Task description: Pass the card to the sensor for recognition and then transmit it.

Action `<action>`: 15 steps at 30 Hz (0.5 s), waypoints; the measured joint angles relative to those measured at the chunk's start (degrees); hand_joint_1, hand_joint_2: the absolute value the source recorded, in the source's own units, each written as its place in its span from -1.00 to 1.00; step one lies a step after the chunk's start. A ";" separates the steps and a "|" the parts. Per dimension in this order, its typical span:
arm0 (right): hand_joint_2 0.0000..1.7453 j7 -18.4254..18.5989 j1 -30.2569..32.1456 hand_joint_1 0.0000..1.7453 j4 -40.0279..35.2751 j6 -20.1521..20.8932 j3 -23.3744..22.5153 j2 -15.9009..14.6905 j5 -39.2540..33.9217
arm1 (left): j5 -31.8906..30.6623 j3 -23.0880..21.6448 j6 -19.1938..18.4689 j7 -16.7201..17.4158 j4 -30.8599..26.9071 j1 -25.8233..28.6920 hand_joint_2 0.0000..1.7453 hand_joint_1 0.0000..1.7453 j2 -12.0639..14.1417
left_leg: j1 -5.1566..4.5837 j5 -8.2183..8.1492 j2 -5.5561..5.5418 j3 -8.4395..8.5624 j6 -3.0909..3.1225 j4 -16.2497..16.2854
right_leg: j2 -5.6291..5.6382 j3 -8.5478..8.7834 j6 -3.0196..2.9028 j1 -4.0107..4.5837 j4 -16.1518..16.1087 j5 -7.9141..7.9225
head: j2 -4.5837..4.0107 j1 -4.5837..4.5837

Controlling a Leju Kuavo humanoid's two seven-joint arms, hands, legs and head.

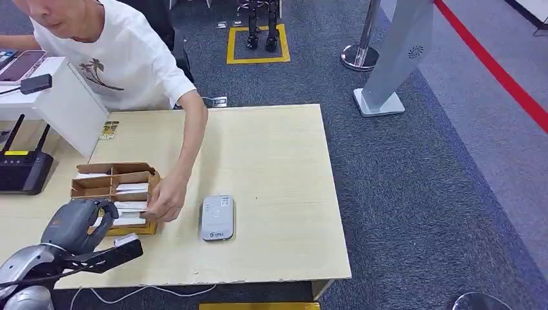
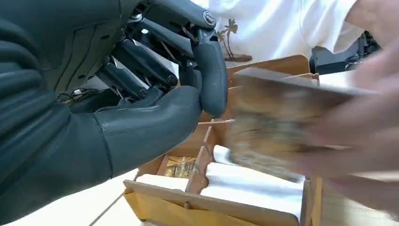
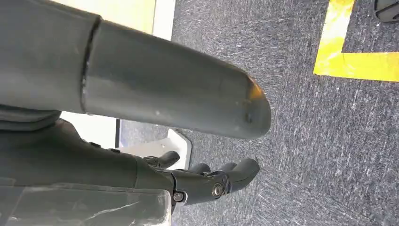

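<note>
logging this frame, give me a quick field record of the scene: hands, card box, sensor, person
left hand: closed, at the card box, holding nothing
right hand: hanging over carpet, empty, fingers loosely extended
card box: wooden, compartments with white cards, on the table
sensor: grey reader, beside the box
person's hand: at the box, handling a card

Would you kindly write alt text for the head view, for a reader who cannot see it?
A person's hand reaches into a cardboard card box on a pale wooden table, while the robot's left hand hovers beside the box. A small grey sensor lies flat on the table, right of the box.
</note>
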 joint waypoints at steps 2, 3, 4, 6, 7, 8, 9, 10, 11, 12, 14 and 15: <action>-1.00 0.00 0.00 -1.00 0.00 0.00 0.00 0.00 0.00 | 0.00 0.00 0.00 0.00 0.00 0.00 1.00 1.00 0.00 | 0.00 0.00 0.00 0.00 0.00 0.00 | 0.00 0.00 0.00 0.00 0.00 0.00 | 0.00 0.00; -1.00 -0.02 0.00 -1.00 0.00 0.00 0.00 0.00 0.00 | 0.00 0.00 0.02 0.00 0.00 0.00 1.00 1.00 0.00 | 0.00 0.00 0.00 0.00 0.00 0.00 | 0.00 0.00 0.00 0.00 0.00 0.00 | 0.00 0.00; -1.00 -0.02 0.00 -1.00 0.00 0.00 0.00 0.00 0.00 | 0.00 0.00 0.02 0.00 0.00 0.00 1.00 1.00 0.00 | 0.00 0.00 0.00 0.00 0.00 0.00 | 0.00 0.00 0.00 0.00 0.00 0.00 | 0.00 0.00; -1.00 -0.09 0.01 -1.00 0.00 0.00 0.00 -0.02 0.00 | 0.00 0.02 0.17 0.00 0.00 0.00 1.00 1.00 -0.02 | 0.00 0.00 0.00 0.00 0.00 0.00 | 0.00 0.00 0.00 0.00 0.00 0.00 | 0.00 0.00; -1.00 -0.13 0.00 -1.00 0.00 0.02 0.00 -0.02 0.00 | 0.00 0.09 0.24 0.00 0.00 0.00 1.00 1.00 -0.02 | 0.00 0.00 0.00 0.00 0.00 0.00 | 0.00 0.00 0.00 0.00 0.00 0.00 | 0.00 0.00; -1.00 -0.13 0.00 -1.00 0.00 0.00 0.00 -0.04 0.00 | 0.00 0.11 0.24 -0.02 0.00 0.00 1.00 1.00 -0.02 | 0.00 0.00 0.00 0.00 0.00 0.00 | 0.00 0.00 0.00 0.00 0.00 0.00 | 0.02 0.00; -1.00 -0.13 0.01 -1.00 0.00 0.02 0.00 -0.04 0.00 | 0.00 0.15 0.24 0.00 0.00 0.00 1.00 1.00 -0.04 | 0.00 0.00 0.00 0.00 0.00 0.00 | 0.00 0.00 0.00 0.00 0.00 0.00 | 0.02 0.00; -1.00 -0.13 0.00 -1.00 0.00 0.00 0.00 -0.04 0.00 | 0.00 0.24 0.24 0.00 0.00 0.00 1.00 1.00 -0.04 | 0.00 0.00 0.00 0.00 0.00 0.00 | 0.00 0.00 0.00 0.00 0.00 0.00 | 0.02 0.00; -1.00 -0.13 0.00 -1.00 0.00 0.00 0.00 -0.04 0.02 | 0.00 0.28 0.26 -0.02 0.00 0.00 1.00 1.00 -0.02 | 0.00 0.00 0.00 0.00 0.00 0.00 | 0.00 0.00 0.00 0.00 0.00 0.00 | 0.00 0.00; -1.00 -0.13 0.00 -1.00 0.00 0.02 0.00 -0.06 0.02 | 0.00 0.31 0.26 -0.02 0.00 0.00 1.00 1.00 -0.02 | 0.00 0.00 0.00 0.00 0.00 0.00 | 0.00 0.00 0.00 0.00 0.00 0.00 | 0.02 0.00; -1.00 -0.13 0.00 -1.00 0.00 0.02 0.00 -0.07 0.02 | 0.00 0.33 0.26 -0.02 0.00 0.00 1.00 1.00 -0.02 | 0.00 0.00 0.00 0.00 0.00 0.00 | 0.00 0.00 0.00 0.00 0.00 0.00 | 0.02 0.00; -1.00 -0.13 0.00 -1.00 0.00 0.02 0.00 -0.07 0.02 | 0.00 0.35 0.26 -0.02 0.00 0.00 1.00 1.00 -0.02 | 0.00 0.00 0.00 0.00 0.00 0.00 | 0.00 0.00 0.00 0.00 0.00 0.00 | 0.00 0.00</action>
